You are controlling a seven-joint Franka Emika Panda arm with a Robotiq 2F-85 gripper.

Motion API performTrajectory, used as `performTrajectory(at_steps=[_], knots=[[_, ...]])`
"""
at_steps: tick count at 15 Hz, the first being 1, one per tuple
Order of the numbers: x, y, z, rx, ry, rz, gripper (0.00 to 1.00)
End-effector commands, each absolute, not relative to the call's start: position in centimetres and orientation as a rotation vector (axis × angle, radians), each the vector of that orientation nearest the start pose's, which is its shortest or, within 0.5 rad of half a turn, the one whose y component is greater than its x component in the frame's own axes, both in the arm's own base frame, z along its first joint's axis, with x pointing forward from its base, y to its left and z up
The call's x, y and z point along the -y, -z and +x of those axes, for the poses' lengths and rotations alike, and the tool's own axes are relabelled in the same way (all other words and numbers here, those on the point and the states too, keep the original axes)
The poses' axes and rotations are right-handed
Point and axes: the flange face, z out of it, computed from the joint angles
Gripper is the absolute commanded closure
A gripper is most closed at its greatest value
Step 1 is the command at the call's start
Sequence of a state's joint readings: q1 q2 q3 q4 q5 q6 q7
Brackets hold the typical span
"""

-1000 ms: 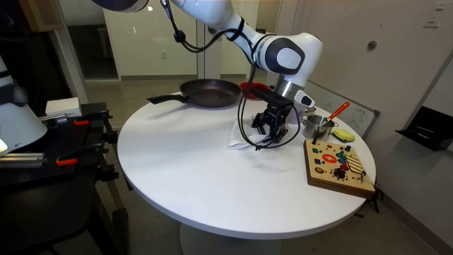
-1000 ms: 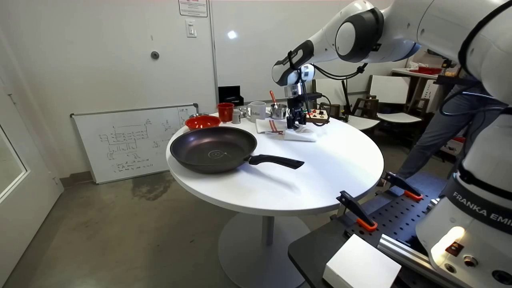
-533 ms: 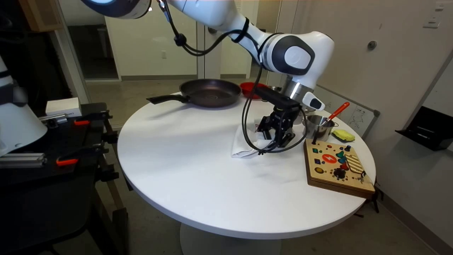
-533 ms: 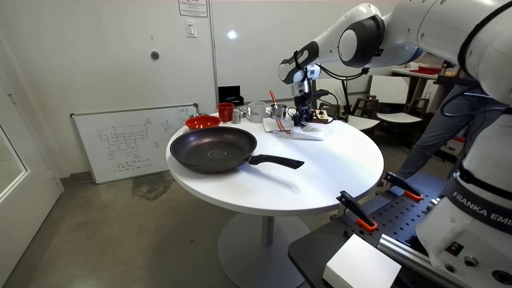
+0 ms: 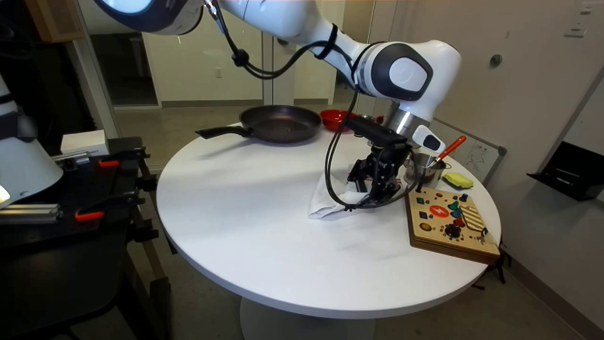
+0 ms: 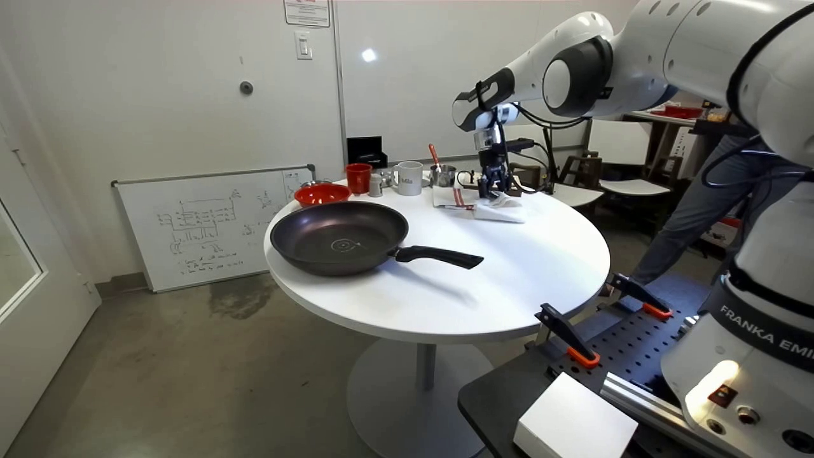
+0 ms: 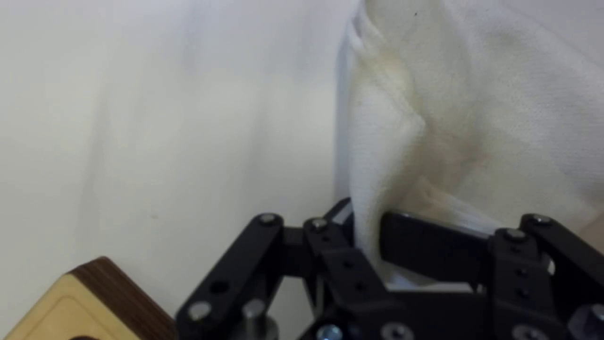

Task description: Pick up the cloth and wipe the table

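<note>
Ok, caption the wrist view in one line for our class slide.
Robotiq gripper pinching a fold of white cloth on a white tabletop, corner of a wooden board at lower left.

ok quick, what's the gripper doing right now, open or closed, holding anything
Gripper: closed, holding a pinched fold of the white cloth.

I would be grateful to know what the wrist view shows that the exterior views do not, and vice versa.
Only the wrist view plainly shows the cloth pinched in the gripper, and a small dark speck on the cloth.

Only the exterior views show the pan, the bowl, the pot with its red-handled tool, and the arm.

All share the cloth, the gripper, the table and the board, though the wrist view catches just a corner of the board.
</note>
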State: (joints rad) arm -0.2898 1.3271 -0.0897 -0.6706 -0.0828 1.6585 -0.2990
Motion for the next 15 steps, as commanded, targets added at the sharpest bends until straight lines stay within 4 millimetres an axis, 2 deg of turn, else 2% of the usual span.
performTrajectory(at_steps=[1, 8, 13, 15], knots=[[25.0, -13.8, 72.1, 0.002, -0.575, -3.13, 0.98], [21.5, -20.7, 74.6, 0.259, -0.412, -3.087, 1.0], [21.6, -25.2, 74.2, 0.486, -0.386, -2.983, 0.99], [22.5, -26.6, 73.5, 0.536, -0.375, -2.917, 0.99]])
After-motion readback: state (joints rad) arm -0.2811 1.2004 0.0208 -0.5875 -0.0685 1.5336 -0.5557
